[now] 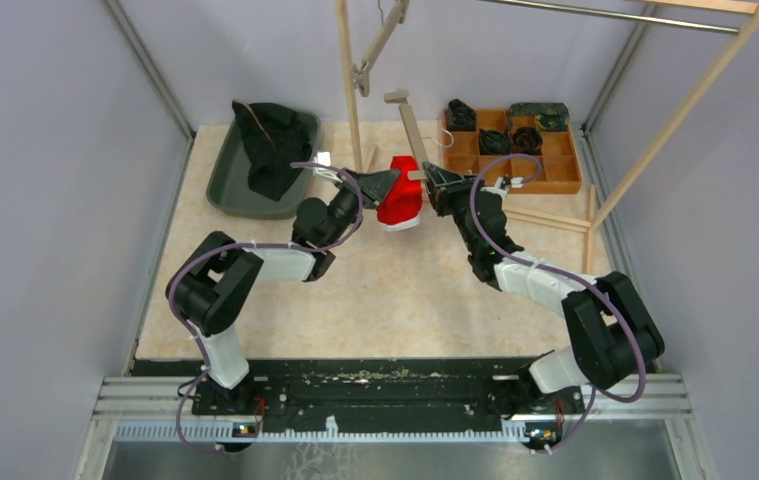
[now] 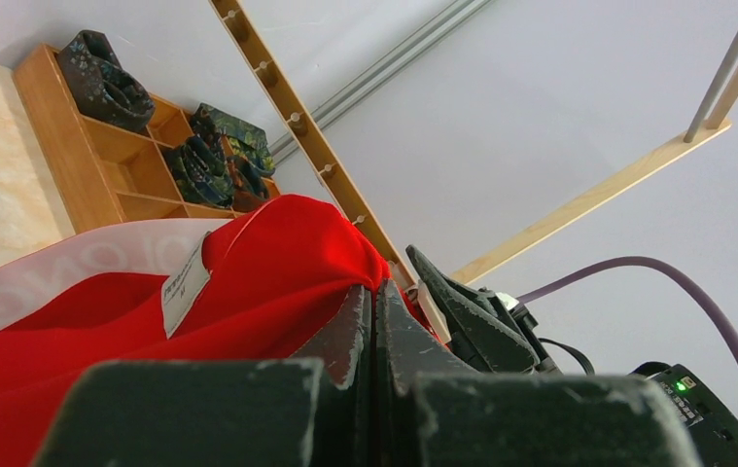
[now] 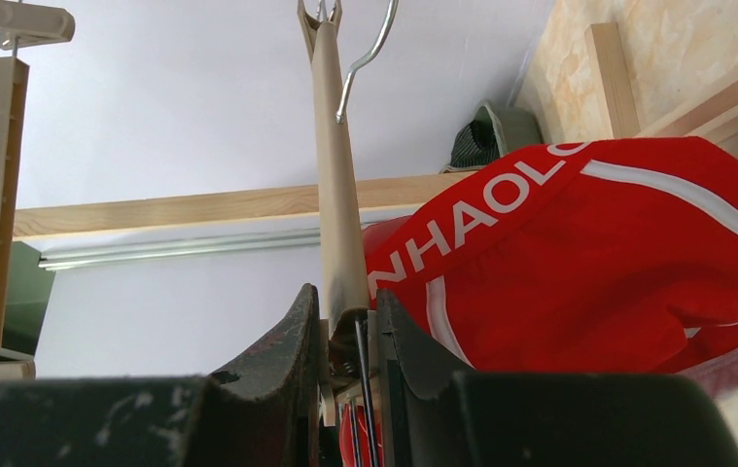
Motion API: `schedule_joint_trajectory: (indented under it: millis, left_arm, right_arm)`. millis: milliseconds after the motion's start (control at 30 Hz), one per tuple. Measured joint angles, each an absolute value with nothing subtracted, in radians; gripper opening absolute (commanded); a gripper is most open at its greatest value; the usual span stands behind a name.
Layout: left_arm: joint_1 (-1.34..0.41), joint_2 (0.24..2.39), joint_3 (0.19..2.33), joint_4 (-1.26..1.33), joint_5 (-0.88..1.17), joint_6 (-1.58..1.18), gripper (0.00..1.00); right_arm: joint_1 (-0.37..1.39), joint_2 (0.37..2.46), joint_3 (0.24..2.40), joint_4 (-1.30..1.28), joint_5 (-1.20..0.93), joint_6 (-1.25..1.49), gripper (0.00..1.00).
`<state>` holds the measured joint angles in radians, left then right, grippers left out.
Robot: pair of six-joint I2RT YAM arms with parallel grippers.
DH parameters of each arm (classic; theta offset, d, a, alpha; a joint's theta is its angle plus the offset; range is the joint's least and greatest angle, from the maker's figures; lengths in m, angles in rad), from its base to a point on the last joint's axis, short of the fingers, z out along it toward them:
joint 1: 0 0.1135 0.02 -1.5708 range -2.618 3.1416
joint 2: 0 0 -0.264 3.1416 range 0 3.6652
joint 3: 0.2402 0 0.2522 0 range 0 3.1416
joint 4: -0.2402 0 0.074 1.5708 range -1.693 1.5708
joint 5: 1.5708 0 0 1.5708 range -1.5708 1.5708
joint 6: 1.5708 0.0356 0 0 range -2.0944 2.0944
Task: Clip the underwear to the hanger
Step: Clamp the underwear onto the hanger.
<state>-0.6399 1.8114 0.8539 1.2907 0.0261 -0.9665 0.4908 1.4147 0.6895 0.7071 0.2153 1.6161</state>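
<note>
We are looking at our left arm [image 1: 217, 285] and right arm [image 1: 605, 320]: each is showing bulky black joints, white links and a black base [image 1: 227, 398]. A purple cable [image 1: 472, 215] is looping along each one. Our fingers [image 2: 345, 331] are showing dark, scuffed, wedge-shaped tips. A green light [image 2: 681, 386] is glowing on a black housing [image 2: 710, 423].

Overhead looks down; both wrist views closely share the underwear [image 3: 617, 272]

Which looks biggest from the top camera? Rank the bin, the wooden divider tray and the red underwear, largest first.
1. Wooden divider tray and dark bin: about alike, too close to rank.
2. Red underwear: clearly smallest.
</note>
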Motion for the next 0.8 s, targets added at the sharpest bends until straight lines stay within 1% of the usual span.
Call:
schedule_joint_trajectory:
  millis: [800]
  left_arm:
    - [-0.640,1.811,0.853,1.302,0.027,-0.966,0.00]
  right_arm:
    - [0.491,1.415,0.690,0.702,0.215,1.616,0.00]
